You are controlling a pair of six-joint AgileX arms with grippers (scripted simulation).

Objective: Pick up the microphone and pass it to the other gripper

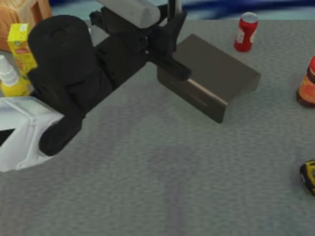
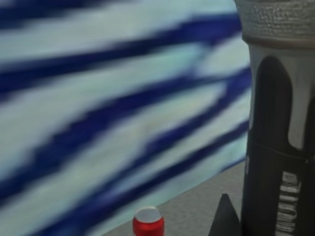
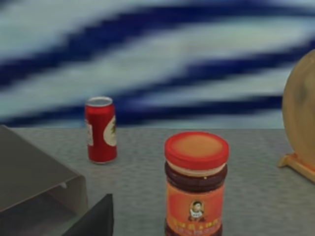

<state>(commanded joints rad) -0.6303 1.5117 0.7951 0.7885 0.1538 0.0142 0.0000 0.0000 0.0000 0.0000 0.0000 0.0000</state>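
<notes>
1. Top view, far left: a yellow carton (image 1: 19, 46) and a spray bottle (image 1: 10, 78) stand at the desk's (image 1: 162, 187) left edge, with a wooden object (image 1: 22, 12) in the back left corner.
2. My left arm reaches from the left edge toward the back of the desk; the left gripper (image 1: 170, 42) hangs by the left side of a dark grey box (image 1: 211, 78).
3. The left gripper is clamped on the microphone (image 1: 172, 7), a thin dark stick at the top edge of the top view. In the left wrist view the microphone (image 2: 278, 123) fills one side of the picture, its long axis running straight up the picture, its silver mesh head uppermost and its black body below; one black fingertip (image 2: 224, 219) shows beside it.
4. Right of the box, a red soda can (image 1: 245, 32) stands near the back edge.
5. A red-lidded sauce jar (image 1: 307, 83) sits at the right edge, and a yellow-and-black object (image 1: 309, 177) lies farther forward on that edge.
6. The front and middle of the desk are bare cloth, giving wide room.
7. My right gripper shows only as a dark corner (image 3: 93, 219) in its own wrist view; whether it is open I cannot tell.
</notes>
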